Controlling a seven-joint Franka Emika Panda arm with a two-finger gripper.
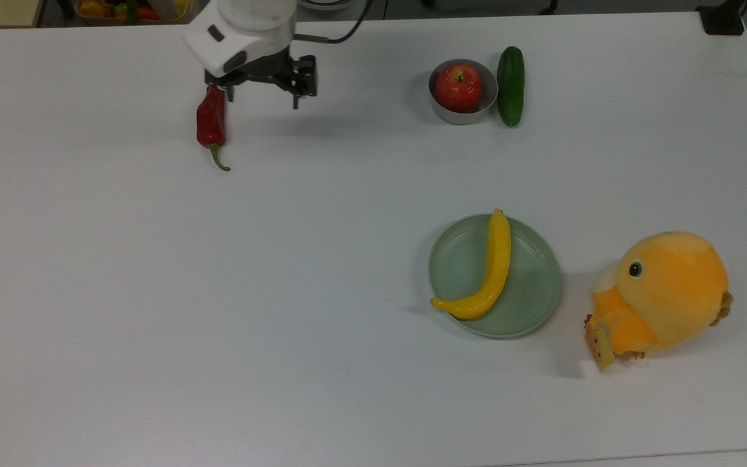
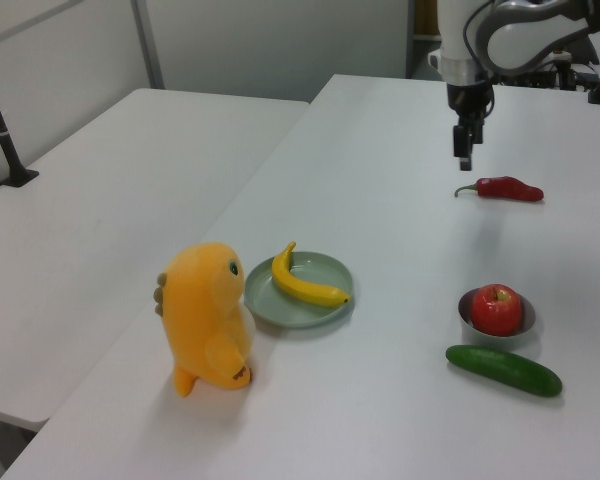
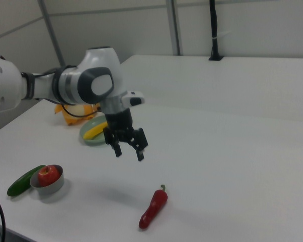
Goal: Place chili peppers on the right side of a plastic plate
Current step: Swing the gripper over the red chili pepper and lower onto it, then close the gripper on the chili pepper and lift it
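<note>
1. Step in hand: the approach. The gripper (image 1: 261,98) hangs above the counter (image 1: 153,292) in the upper left of the top view, jaws spread and holding nothing; the right view shows it raised clear of the surface.
2. The chili (image 1: 211,120) lies flat on the counter just below the gripper's left edge in the top view, stem toward the lower frame, not grasped.
3. The plate (image 1: 532,285) sits well apart, right of centre in the top view, a banana (image 1: 491,269) lying across its left half; its right half is bare.
4. Next move, as judged: centre over the chili, descend, and close across its narrow width.
5. Open room: bare counter lies between chili and plate. A bowl (image 1: 448,111), cucumber (image 1: 511,84) and plush toy (image 1: 668,298) stand off that path; the toy is near the plate's right rim.
</note>
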